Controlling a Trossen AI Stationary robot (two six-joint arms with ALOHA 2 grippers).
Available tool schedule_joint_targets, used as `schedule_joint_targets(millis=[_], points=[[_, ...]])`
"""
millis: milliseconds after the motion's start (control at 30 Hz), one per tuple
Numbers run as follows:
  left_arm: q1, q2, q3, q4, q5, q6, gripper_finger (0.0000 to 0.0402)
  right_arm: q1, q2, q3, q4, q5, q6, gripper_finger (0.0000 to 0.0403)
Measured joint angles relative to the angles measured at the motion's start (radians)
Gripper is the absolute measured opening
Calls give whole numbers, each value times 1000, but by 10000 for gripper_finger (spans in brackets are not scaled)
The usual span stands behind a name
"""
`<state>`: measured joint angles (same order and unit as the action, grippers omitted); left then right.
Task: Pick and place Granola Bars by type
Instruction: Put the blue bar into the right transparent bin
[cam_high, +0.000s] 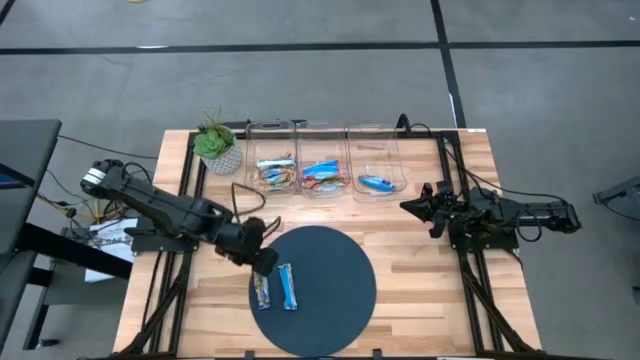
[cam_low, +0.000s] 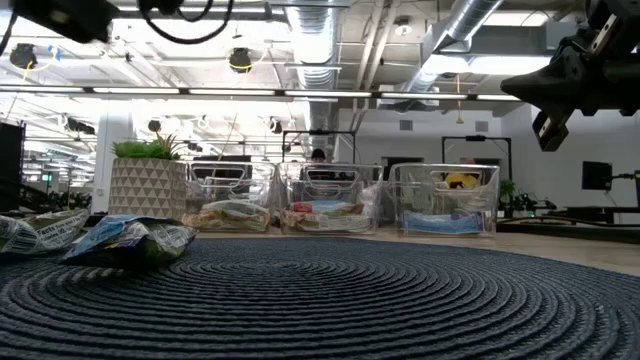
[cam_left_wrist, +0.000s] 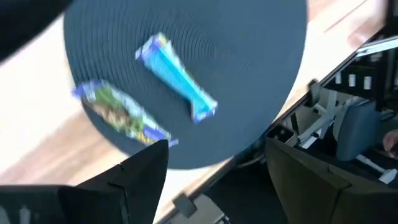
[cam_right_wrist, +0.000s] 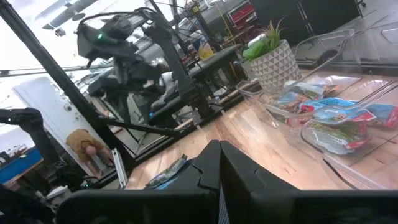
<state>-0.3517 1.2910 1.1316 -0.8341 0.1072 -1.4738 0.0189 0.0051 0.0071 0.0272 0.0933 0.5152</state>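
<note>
The left gripper (cam_high: 262, 259) hovers with fingers wide and empty over the mat's (cam_high: 340, 262) edge, just above two bars lying side by side on it: a multicoloured bar (cam_high: 261, 290) and a blue bar (cam_high: 288, 286). Since they lie so close, the fingers could catch both or nudge one off the mat onto the worktop (cam_high: 430, 270), and a bar might then land in the wrong bin (cam_high: 322, 172). The right gripper (cam_high: 417, 207) waits shut near the bins.

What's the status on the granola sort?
Left end effector open, empty, above the mat's edge. Right end effector shut, parked by the bins. Two bars left on the mat: blue, multicoloured. Nothing blocking.
</note>
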Motion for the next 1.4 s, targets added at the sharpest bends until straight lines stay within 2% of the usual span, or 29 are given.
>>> schedule_joint_targets(millis=[300, 433, 633, 1100, 1400], points=[[-118, 80, 1, 12, -139, -121, 260, -1, 1, 0, -1, 0, 0, 1], [-142, 157, 1, -44, -91, -279, 260, -1, 1, 0, -1, 0, 0, 1], [-186, 281, 0, -65, -6, -352, 260, -1, 1, 0, -1, 0, 1, 1], [-201, 456, 0, -17, -25, -413, 260, -1, 1, 0, -1, 0, 33, 1], [-200, 513, 0, 34, -58, -426, 260, -1, 1, -1, -1, 0, 62, 1]])
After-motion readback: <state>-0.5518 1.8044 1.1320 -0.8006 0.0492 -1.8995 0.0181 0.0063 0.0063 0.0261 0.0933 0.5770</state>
